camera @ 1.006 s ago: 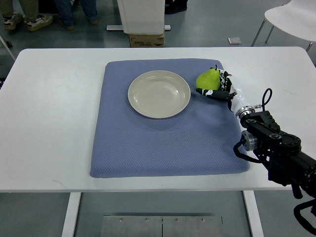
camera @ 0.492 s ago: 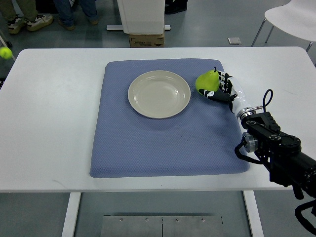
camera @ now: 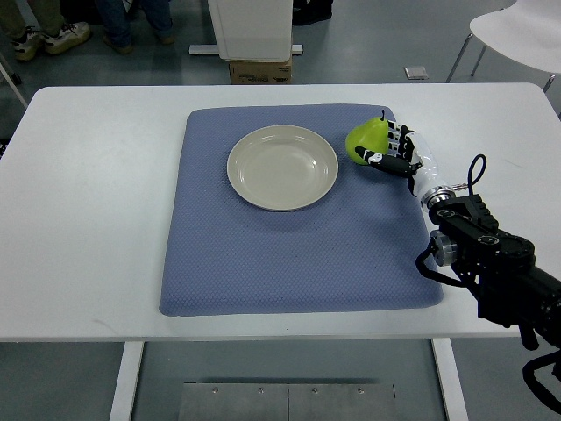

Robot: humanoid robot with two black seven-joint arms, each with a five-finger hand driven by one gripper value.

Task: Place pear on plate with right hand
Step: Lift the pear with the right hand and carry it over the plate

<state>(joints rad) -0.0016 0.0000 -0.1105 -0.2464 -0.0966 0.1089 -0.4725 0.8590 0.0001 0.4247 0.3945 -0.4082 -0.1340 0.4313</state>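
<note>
Green fruit: the pear (camera: 364, 140) sat at the mat's two o'clock corner, just beside the plate's three o'clock edge, not on it.
Robot hand: the right robot hand (camera: 392, 153) was wrapped on the pear from its three o'clock side, black-tipped fingers (camera: 379, 160) curled round the fruit's lower flank; whether the pear rested on the mat or was lifted off it could not be told.
Left arm: not seen anywhere in the top view.
Plate: the cream plate (camera: 282, 167) lay bare, at about twelve o'clock from the mat's middle, on the blue mat (camera: 289, 254).
Bench: the white bench (camera: 88, 210) carried the mat; a cardboard box (camera: 260, 70) stood on the floor beyond its far edge.
Stage, as a judgement: grasp made, carry toward nine o'clock not yet done.
Risk one: the smooth, rounded pear could roll out of a side-on hold, since little seemed to support it from below.
Risk two: a low carry could knock the plate's raised rim and shove the plate across the mat.
Risk three: released off-centre, the pear could roll out of the shallow plate.
</note>
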